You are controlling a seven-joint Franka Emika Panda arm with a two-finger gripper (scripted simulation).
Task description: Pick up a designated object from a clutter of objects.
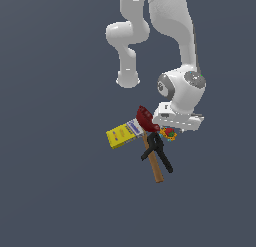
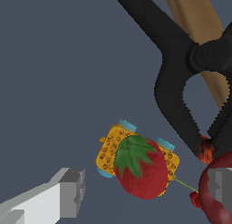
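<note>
In the wrist view the hand (image 2: 145, 191) is seen spread wide, one pale finger (image 2: 68, 193) on one side of the strawberry (image 2: 142, 171) and the other finger (image 2: 222, 184) against the dark red bowl (image 2: 217, 196); nothing is gripped. The strawberry lies on the counter (image 2: 54, 82) between the fingers, resting on the yellow toy car with blue wheels (image 2: 111, 148). Just beyond, the black clamp (image 2: 181, 69) is crossed over the brown wooden stick (image 2: 199, 28). In the exterior view the yellow box (image 1: 120, 135) lies farthest off, at the heap's left.

The approach step is judged to be in hand. A further descent is called for next, then a closing on the strawberry alone, with bowl and clamp kept clear.
</note>
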